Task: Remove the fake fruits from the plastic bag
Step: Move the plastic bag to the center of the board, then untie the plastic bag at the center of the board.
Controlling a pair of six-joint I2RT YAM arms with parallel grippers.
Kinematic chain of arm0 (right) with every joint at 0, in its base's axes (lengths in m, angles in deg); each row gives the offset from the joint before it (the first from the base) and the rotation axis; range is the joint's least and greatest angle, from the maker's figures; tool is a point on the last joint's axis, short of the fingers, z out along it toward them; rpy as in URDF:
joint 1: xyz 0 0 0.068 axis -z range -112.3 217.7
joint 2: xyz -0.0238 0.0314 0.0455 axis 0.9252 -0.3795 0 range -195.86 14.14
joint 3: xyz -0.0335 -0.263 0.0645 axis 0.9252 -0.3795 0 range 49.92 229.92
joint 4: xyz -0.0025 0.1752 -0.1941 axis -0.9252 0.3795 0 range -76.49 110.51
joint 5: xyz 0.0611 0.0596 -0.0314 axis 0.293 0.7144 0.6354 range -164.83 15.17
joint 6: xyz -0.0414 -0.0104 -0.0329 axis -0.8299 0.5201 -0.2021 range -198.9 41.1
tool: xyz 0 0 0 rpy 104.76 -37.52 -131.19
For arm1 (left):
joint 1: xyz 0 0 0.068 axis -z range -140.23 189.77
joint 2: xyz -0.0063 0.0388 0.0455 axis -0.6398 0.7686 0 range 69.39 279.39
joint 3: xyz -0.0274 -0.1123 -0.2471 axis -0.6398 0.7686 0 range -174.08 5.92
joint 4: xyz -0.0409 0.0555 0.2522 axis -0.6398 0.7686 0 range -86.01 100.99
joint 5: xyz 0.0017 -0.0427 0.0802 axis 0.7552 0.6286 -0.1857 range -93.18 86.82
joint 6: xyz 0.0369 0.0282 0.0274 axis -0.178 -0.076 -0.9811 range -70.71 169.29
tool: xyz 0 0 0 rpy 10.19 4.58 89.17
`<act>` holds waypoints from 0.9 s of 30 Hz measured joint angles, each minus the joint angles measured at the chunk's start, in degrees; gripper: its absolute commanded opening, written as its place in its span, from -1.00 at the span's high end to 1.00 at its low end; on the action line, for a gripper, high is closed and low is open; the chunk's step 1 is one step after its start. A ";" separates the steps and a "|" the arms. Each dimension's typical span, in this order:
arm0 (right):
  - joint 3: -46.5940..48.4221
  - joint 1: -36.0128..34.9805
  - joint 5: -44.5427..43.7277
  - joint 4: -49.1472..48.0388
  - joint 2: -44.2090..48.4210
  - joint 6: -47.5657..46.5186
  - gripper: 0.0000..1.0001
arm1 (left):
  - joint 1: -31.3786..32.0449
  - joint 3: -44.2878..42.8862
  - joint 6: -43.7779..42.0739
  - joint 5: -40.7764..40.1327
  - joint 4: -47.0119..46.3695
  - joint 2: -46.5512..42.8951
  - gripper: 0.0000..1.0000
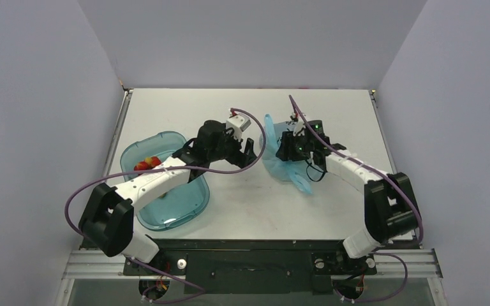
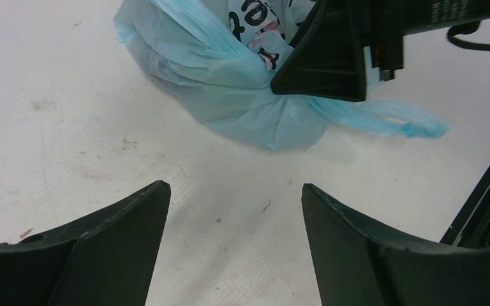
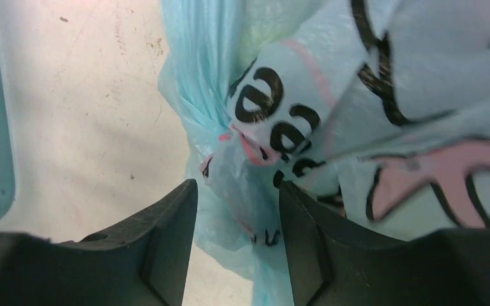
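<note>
left tool (image 2: 235, 188) spread wide, holding nothing, well above bench (image 2: 70, 127) | right tool (image 3: 238, 191) partly open at a fold of plastic bag (image 1: 279, 167), which lies right of centre in top view | red fake fruits (image 1: 147, 164) sit in teal tray (image 1: 166, 213), left of centre

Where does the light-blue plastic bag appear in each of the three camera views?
Top external: the plastic bag lies right of centre, under the right tool.
Left wrist: upper middle, beyond the open left tool.
Right wrist: fills centre and right, a fold between the tool's parted fingers.
Shared landmark: the white table beneath it.
</note>
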State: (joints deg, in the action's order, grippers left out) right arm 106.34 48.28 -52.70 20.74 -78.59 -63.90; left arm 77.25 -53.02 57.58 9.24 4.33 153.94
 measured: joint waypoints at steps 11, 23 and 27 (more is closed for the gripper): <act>-10.12 -1.68 -12.85 -3.06 16.63 5.07 -0.07 | 3.34 -1.66 0.63 1.29 1.62 5.25 -0.45; -7.80 -1.73 -9.66 -3.74 7.32 5.16 1.00 | 8.17 -3.21 4.28 2.40 2.47 11.23 -0.19; -7.08 -2.32 -3.21 -4.85 7.21 5.70 1.00 | 8.26 -3.30 5.29 2.01 2.54 12.00 -0.20</act>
State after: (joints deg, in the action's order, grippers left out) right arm 99.26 45.96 -55.91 15.88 -71.38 -58.19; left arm 85.51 -56.32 62.87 11.26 6.86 165.94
